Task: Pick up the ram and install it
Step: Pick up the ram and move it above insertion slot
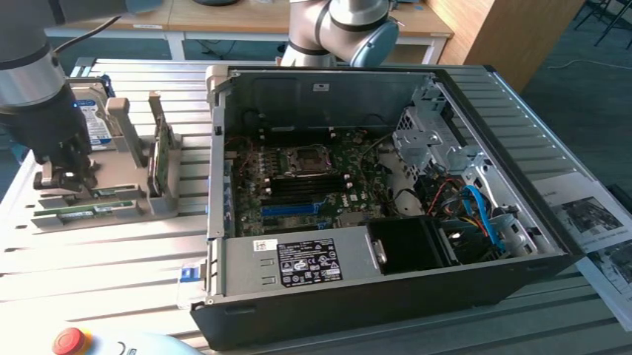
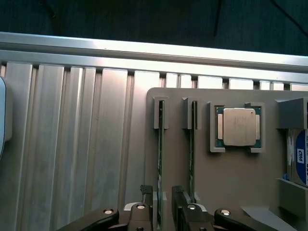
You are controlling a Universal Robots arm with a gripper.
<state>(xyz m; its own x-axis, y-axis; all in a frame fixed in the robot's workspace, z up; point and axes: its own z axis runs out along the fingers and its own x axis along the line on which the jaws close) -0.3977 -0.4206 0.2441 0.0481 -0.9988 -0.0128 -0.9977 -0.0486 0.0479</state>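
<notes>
One ram (image 2: 160, 144) between part-open tool (image 2: 162, 195) jaws

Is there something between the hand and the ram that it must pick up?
Nothing visible does. The open hand is at the ram, one finger on each side of it in the gray holder; a second stick stands beside, outside the fingers.

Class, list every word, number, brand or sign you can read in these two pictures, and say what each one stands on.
No text reads with certainty.
Black label on the power supply: too small to read.
Small white sticker beside it: too small to read.
White sticker on the case wall: too small to read.
Hard drive label: a short mark in a white box on a blue oval, too blurred to read.
Printed sheets: too small to read.
</notes>
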